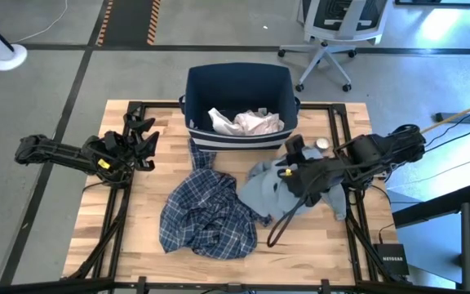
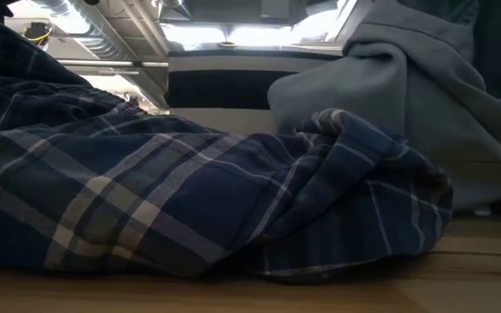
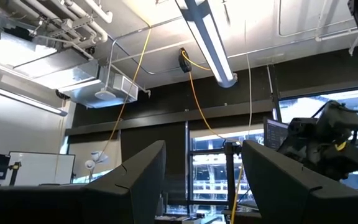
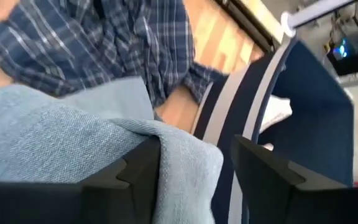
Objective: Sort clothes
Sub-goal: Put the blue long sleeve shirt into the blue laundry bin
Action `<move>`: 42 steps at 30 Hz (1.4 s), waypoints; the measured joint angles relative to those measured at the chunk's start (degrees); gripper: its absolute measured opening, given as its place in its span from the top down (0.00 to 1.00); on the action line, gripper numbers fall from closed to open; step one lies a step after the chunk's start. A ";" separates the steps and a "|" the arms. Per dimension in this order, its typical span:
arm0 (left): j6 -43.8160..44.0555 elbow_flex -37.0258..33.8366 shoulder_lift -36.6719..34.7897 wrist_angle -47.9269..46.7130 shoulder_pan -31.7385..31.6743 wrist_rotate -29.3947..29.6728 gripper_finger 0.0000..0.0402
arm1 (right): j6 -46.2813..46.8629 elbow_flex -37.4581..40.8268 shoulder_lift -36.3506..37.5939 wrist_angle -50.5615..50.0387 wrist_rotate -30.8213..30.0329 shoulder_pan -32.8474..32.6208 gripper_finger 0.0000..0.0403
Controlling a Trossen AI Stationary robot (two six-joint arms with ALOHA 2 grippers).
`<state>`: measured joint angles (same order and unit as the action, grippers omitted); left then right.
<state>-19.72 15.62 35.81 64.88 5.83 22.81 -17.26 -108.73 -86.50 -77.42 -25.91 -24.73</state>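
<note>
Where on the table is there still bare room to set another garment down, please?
The table is bare along its left side, between the plaid shirt and the left edge, and in the near right corner below the grey-blue garment. The middle is crowded: both garments lie against each other in front of the navy bin, and the right end effector hangs over the grey-blue one.

overhead straight down on table (image 1: 137, 237), low level close behind plaid shirt (image 2: 190, 200), left wrist ceilingward

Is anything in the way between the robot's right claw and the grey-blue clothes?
No. The right gripper is already at the grey-blue garment, whose fold lies between its open fingers; nothing visible stands between them.
</note>
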 joint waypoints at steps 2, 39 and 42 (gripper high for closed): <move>0.06 0.00 0.00 0.00 0.02 0.02 0.48 | -1.06 -1.78 -0.84 1.19 0.10 0.00 0.48; 0.15 0.02 0.00 -1.14 0.00 0.87 0.48 | 2.75 -0.18 -4.80 11.67 18.07 -0.04 0.39; 0.06 0.02 0.02 -1.16 0.02 0.87 0.48 | -2.47 -0.18 -6.85 16.85 13.28 -0.04 0.39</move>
<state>-19.66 15.64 35.83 63.72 5.85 23.68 -19.73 -108.90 -93.36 -60.57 -12.63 -24.77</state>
